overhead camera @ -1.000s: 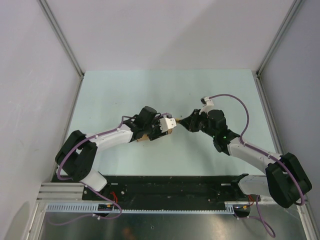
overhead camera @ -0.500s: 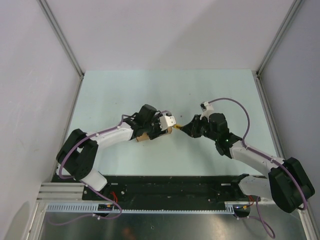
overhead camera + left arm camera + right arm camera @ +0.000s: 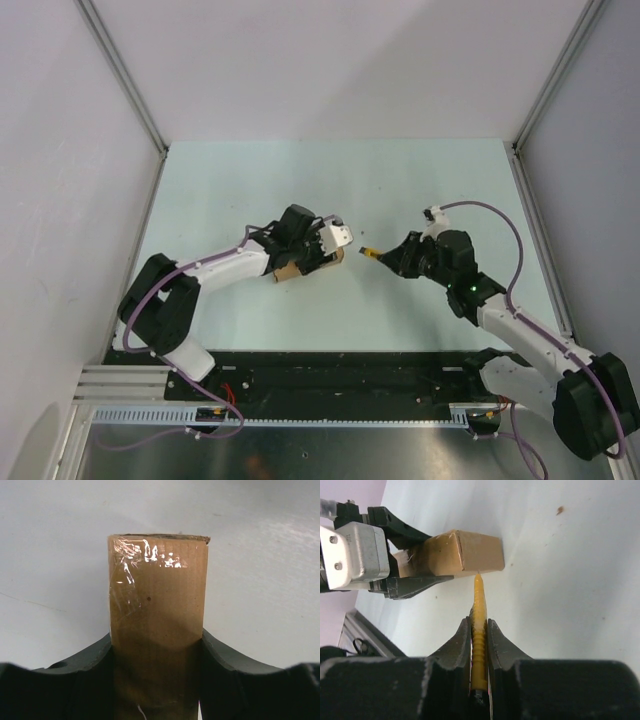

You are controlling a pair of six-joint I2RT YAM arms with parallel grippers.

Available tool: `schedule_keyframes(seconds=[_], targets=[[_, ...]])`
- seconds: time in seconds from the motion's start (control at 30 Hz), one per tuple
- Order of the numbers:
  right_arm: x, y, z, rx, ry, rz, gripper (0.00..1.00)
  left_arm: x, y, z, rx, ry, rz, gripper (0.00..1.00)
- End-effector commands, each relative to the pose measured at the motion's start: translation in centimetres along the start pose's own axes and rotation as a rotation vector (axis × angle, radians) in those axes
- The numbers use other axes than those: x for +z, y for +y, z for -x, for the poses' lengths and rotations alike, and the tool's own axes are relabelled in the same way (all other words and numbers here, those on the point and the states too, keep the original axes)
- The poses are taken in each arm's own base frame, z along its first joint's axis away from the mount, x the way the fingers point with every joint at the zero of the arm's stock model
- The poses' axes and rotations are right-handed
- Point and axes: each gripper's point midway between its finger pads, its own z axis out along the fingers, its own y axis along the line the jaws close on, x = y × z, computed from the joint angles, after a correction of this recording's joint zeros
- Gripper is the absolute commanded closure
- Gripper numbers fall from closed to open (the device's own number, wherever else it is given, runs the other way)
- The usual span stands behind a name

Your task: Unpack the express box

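**Top external view: box clamped on the left, knife aimed at its end**

Most of the pale table (image 3: 300,180) is bare. The left arm (image 3: 215,268) reaches in from the near left and the right arm (image 3: 510,320) from the near right, and they meet near the middle. The express box (image 3: 288,272) lies just left of centre. The left gripper (image 3: 156,642) is clamped across the box's two long sides, probably to stop it sliding or turning under a cut. In the left wrist view the box's free end juts past the fingers. Glossy clear tape (image 3: 145,555) is wrapped over that end, and the flap looks sealed. Nothing inside the box can be seen, so its contents cannot be told.

The right gripper (image 3: 479,625) is pinched narrowly on the slim yellow utility knife (image 3: 479,605), gripping its handle so the tip points out ahead. The tip is aimed at the box's exposed right end. From above, the knife is near the box but not touching it. It has just been drawn back from the box's end.
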Motion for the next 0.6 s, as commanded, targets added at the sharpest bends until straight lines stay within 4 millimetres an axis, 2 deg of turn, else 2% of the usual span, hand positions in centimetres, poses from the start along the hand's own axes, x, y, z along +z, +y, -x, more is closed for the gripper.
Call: schedule_keyframes(seconds=[0.0,0.2,0.23,0.27,0.3,0.37,0.43,0.57], targets=[[-0.6,-1.0,3.0,0.056,-0.105,-0.077,1.0,0.3,2.3,-0.3,-0.08,0.069,0.08,0.71],[0.0,-4.6,2.9,0.129,-0.101,-0.24,1.0,0.8,2.5,0.6,-0.097,0.048,0.065,0.57],[0.2,-5.8,2.8,0.146,-0.105,-0.288,1.0,0.8,2.5,0.6,-0.097,0.049,0.064,0.54],[0.3,-6.4,2.8,0.156,-0.109,-0.31,1.0,0.9,2.5,0.8,-0.1,0.042,0.058,0.24],[0.4,-6.9,2.7,0.169,-0.111,-0.33,1.0,1.1,2.4,0.9,-0.101,0.039,0.05,0.01],[0.9,-8.2,2.5,0.212,-0.106,-0.371,1.0,0.9,2.5,1.5,-0.098,0.021,0.043,0.0],[1.4,-8.4,2.7,0.217,-0.107,-0.357,1.0,0.6,2.7,2.2,-0.096,-0.002,0.042,0.0],[1.8,-8.9,3.3,0.226,-0.113,-0.363,0.9,-0.8,3.7,4.2,-0.087,-0.061,0.065,0.0]])
